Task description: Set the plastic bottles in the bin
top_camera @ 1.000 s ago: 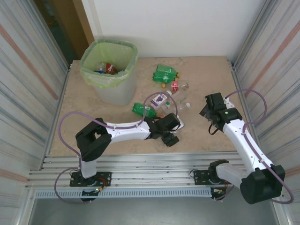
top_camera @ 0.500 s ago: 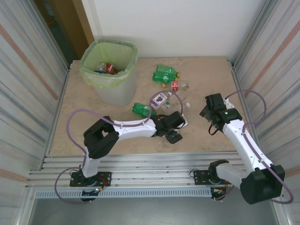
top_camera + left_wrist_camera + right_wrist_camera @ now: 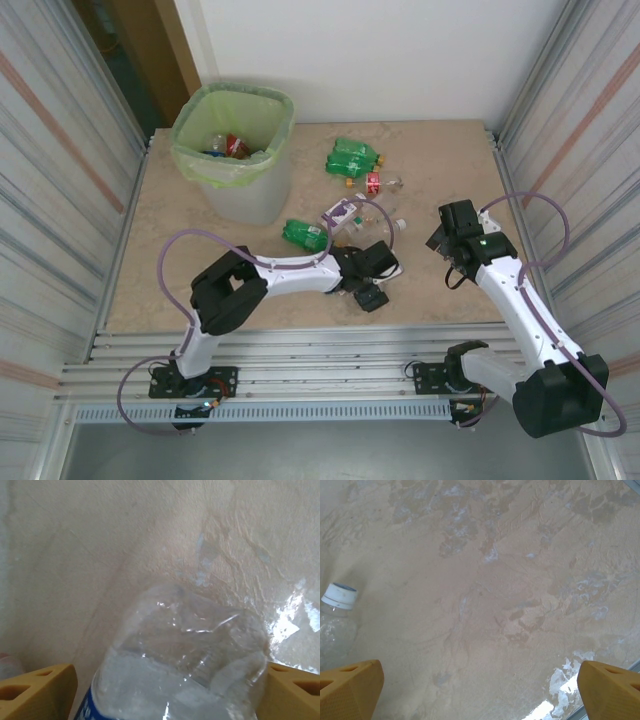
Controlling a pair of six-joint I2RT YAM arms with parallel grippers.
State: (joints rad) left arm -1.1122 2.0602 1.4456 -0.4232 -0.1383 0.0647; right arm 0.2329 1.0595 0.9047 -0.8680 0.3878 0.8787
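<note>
A crushed clear bottle [image 3: 180, 660] with a blue label lies between the yellow fingers of my left gripper [image 3: 170, 690]. The jaws are open: the right pad is against it and the left pad stands a little apart. From above, that gripper [image 3: 378, 265] is at mid-table. Beyond it lie three green bottles [image 3: 352, 158] [image 3: 305, 234], a red-labelled one [image 3: 375, 183], a purple-labelled one [image 3: 342, 211] and a clear one [image 3: 390, 226]. The bin [image 3: 240, 190] stands at the far left with bottles inside. My right gripper [image 3: 480, 690] hangs open over bare table, a white-capped clear bottle [image 3: 339, 605] to its left.
Corrugated metal walls close in both sides, and a white wall stands behind the beige table [image 3: 440, 160]. The left arm's purple cable [image 3: 175, 260] loops over the near left. The table's edge [image 3: 632, 667] shows at the right.
The left arm has folded, its elbow swinging right, and its gripper has crept right and farther over the clear bottle. The purple-labelled bottle has stayed in place. The right arm has stayed still.
</note>
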